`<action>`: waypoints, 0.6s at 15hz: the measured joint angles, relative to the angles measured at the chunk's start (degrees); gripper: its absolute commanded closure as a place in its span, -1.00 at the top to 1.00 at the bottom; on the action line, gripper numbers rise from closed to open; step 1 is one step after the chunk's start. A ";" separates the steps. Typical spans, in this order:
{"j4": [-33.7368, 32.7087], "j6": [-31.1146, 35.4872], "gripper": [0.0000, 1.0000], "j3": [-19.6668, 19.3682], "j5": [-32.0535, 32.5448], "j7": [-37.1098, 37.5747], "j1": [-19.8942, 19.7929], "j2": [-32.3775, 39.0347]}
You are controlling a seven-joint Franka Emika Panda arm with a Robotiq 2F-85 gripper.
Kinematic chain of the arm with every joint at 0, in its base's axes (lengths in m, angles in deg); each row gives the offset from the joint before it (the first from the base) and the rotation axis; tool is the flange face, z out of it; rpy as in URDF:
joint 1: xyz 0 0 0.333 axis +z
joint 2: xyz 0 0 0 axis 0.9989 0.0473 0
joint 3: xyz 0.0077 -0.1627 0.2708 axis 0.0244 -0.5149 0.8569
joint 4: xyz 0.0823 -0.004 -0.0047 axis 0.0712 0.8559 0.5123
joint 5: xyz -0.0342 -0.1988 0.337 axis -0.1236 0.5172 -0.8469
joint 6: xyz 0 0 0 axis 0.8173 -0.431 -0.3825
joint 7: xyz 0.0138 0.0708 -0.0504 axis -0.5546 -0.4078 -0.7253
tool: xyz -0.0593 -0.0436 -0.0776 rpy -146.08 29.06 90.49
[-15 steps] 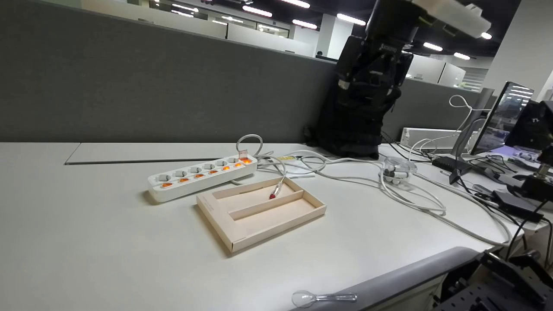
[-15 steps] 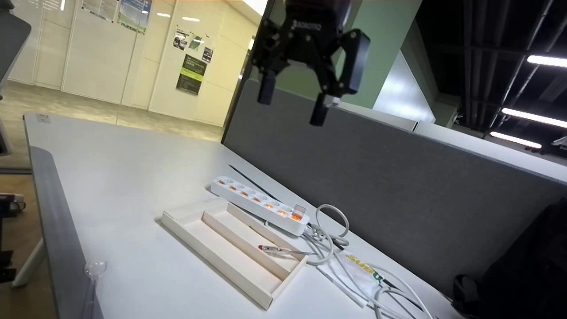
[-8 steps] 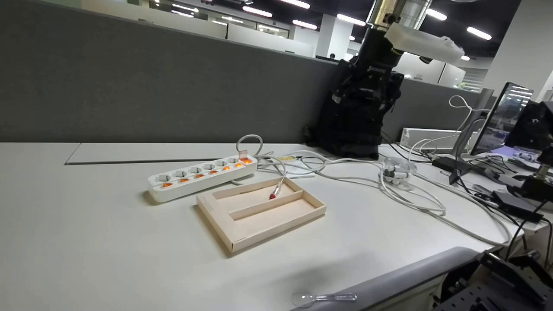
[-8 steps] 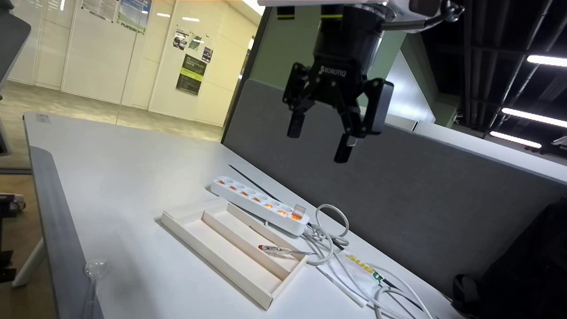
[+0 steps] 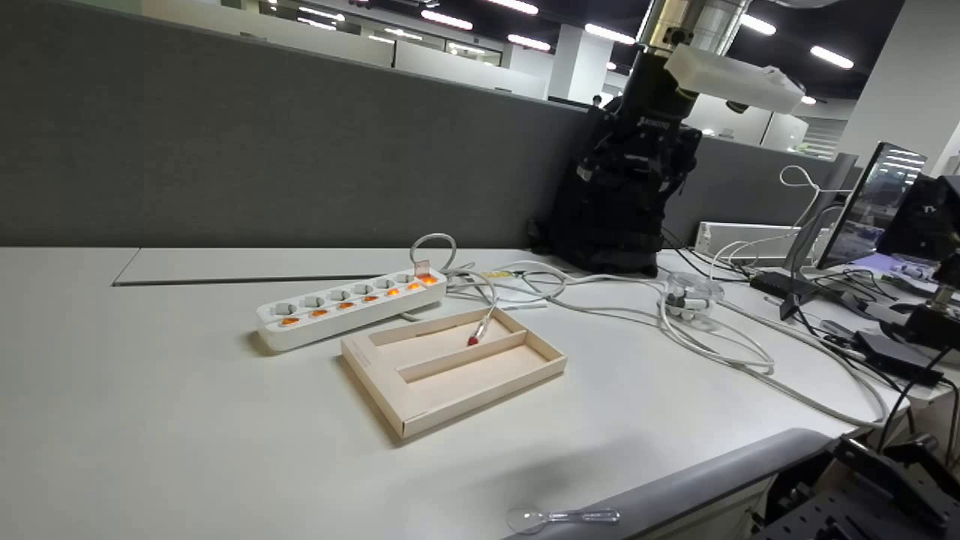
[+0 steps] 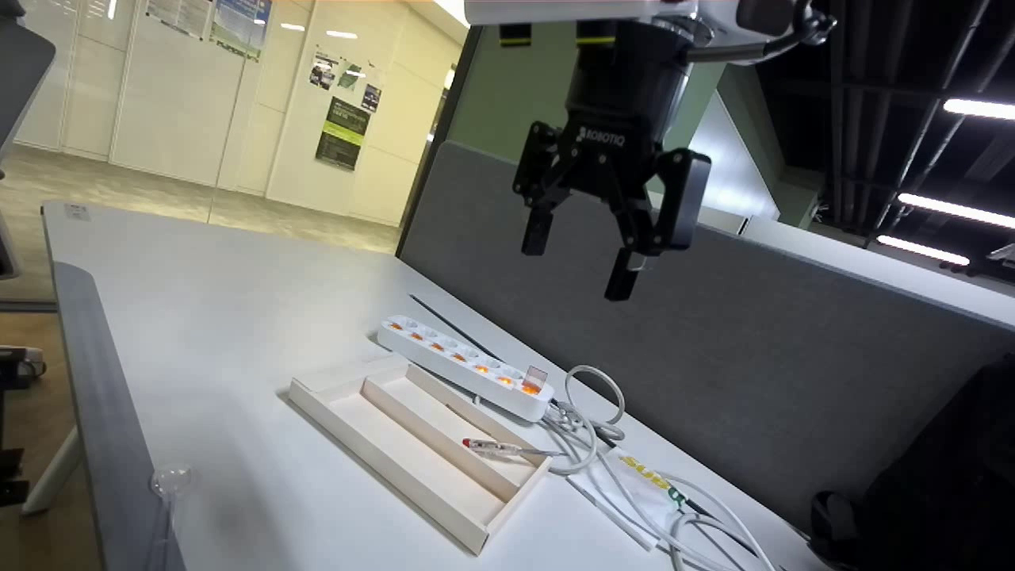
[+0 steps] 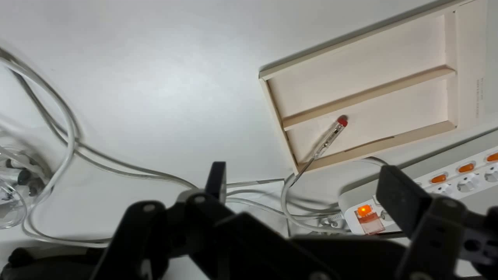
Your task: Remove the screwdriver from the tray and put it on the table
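ROBOTIQ gripper (image 6: 576, 266) up top in an exterior view, "SUB" on white sheet (image 6: 644, 473) lower right | jaws way apart, holding zip | red-capped screwdriver (image 6: 492, 449) in wooden tray (image 6: 386, 465), lower middle, shaft over rim

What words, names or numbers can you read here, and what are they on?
"ROBOTIQ": white letters on the black housing above the fingers.
"SUB": yellow letters on the white sheet; the green lettering after it is unclear.
Tray: tiny print, too small to read.
Wall posters: too small to read.
Label on the table: too small to read.
Black object at an exterior view's right edge: letters unclear.
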 measured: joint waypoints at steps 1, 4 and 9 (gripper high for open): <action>-0.59 0.49 1.00 0.04 0.99 1.49 -0.65 1.50; -4.11 0.99 1.00 0.22 5.39 7.57 -2.88 7.89; -13.80 0.77 1.00 0.36 13.54 18.57 -3.13 20.73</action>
